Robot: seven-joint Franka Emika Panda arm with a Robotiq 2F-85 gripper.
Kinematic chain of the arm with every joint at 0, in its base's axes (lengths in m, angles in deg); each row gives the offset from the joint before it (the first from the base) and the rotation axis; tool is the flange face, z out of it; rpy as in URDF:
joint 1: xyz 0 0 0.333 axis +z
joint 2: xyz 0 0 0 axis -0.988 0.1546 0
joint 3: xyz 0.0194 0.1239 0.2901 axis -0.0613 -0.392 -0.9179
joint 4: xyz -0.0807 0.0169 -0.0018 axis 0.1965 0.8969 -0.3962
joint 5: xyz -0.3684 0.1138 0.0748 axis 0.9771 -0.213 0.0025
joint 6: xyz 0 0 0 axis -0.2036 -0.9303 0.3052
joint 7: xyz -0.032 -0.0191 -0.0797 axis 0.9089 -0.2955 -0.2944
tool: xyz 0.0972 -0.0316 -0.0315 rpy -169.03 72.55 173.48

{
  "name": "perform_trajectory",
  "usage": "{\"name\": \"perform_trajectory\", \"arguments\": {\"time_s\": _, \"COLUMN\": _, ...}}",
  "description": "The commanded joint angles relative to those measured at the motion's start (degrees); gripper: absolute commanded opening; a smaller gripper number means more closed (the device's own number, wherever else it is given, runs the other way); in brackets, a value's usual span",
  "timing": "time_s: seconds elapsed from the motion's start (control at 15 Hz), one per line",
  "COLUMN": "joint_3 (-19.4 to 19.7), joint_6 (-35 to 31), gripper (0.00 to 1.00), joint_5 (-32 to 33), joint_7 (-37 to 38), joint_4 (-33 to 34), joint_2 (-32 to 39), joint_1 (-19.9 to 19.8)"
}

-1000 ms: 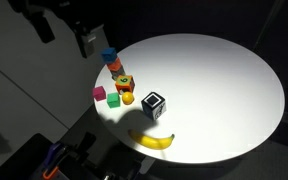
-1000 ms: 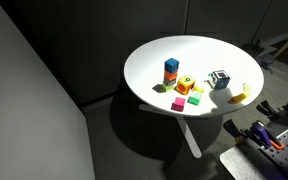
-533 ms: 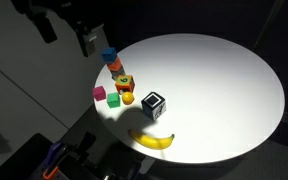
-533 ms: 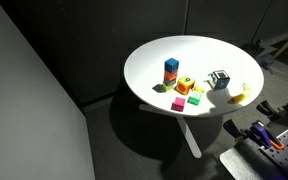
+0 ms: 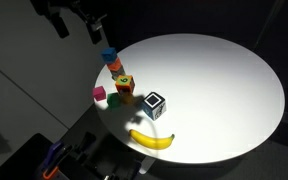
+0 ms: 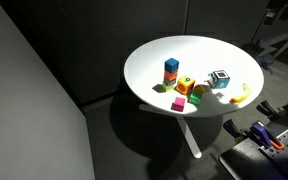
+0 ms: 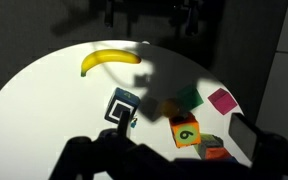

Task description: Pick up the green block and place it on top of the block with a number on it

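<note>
The gripper [image 7: 164,150] is being held well above the table [image 7: 44,100], jaws spread wide with nothing between them. The green block [image 7: 189,98] is being seen resting on the table, between the black-and-white cube [image 7: 122,108] and the pink block [image 7: 221,100], near the block with a number on it [image 7: 185,130]. Since the cubes are crowded and being darkened by the arm's shadow, a neighbour could be nudged or clamped by mistake during descent. If the green block is being released off-centre later, it could be tipped off.

A round white table [image 6: 199,50] stands lit in a dim room; dark wall panels [image 6: 44,90] beside it.
</note>
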Motion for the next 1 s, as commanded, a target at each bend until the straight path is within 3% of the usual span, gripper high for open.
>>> {"name": "perform_trajectory", "arguments": {"time_s": 0.0, "joint_3": -2.42, "joint_6": -3.49, "gripper": 1.00, "joint_5": 1.05, "joint_7": 1.63, "joint_4": 2.95, "joint_2": 3.76, "joint_1": 1.16}}
{"name": "perform_trajectory", "arguments": {"time_s": 0.4, "joint_3": -4.88, "joint_6": -10.03, "gripper": 1.00, "joint_5": 1.99, "joint_7": 1.63, "joint_4": 5.92, "joint_2": 9.73, "joint_1": 2.55}}
{"name": "perform_trajectory", "arguments": {"time_s": 0.93, "joint_3": -4.68, "joint_6": -10.34, "gripper": 1.00, "joint_5": 1.62, "joint_7": 0.48, "joint_4": 5.58, "joint_2": 10.39, "joint_1": 2.92}}
